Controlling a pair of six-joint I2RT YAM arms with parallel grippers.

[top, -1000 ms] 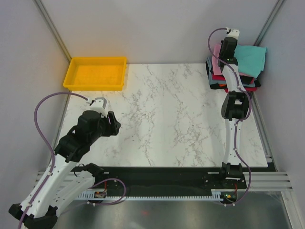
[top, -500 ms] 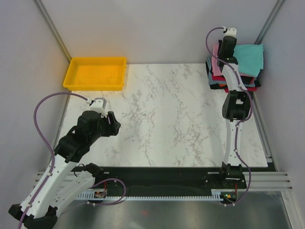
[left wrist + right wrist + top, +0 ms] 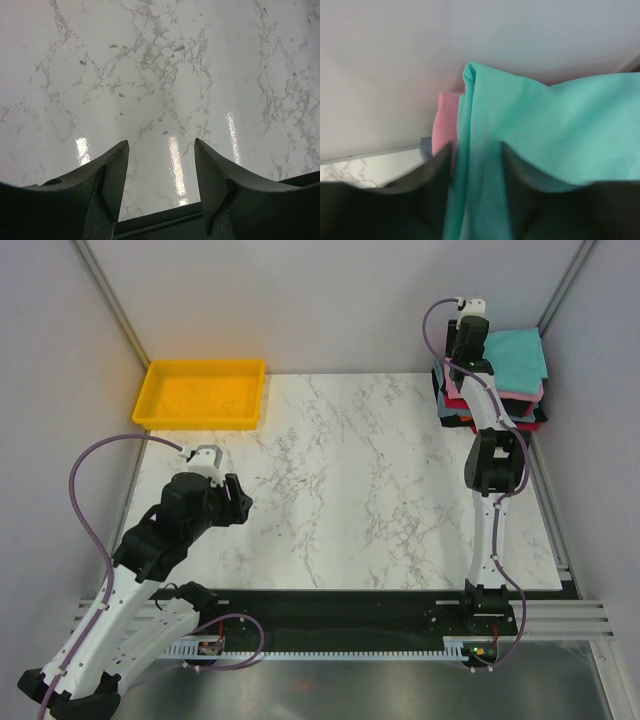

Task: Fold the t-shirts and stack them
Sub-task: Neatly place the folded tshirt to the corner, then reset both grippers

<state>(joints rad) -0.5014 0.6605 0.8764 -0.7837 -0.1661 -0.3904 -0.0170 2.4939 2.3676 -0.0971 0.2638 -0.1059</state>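
Folded t-shirts lie in a stack [image 3: 495, 405] at the table's far right corner; pink, red, black and grey-blue layers show. The teal t-shirt [image 3: 515, 358] is on top. My right gripper [image 3: 466, 340] is at the stack's left end, opening around the teal shirt's folded edge [image 3: 545, 135]; in the right wrist view [image 3: 476, 150] the cloth runs between the fingers. The pink shirt [image 3: 445, 120] lies just left of it. My left gripper [image 3: 236, 498] is open and empty above the marble table, as the left wrist view [image 3: 160, 145] shows.
A yellow plastic tray [image 3: 200, 392] stands at the far left corner. Grey walls close the back and sides, close behind the stack. The marble tabletop [image 3: 340, 480] lies between the arms.
My right gripper has moved left and slightly back, drawing the teal shirt left over the stack. The left arm has not moved.
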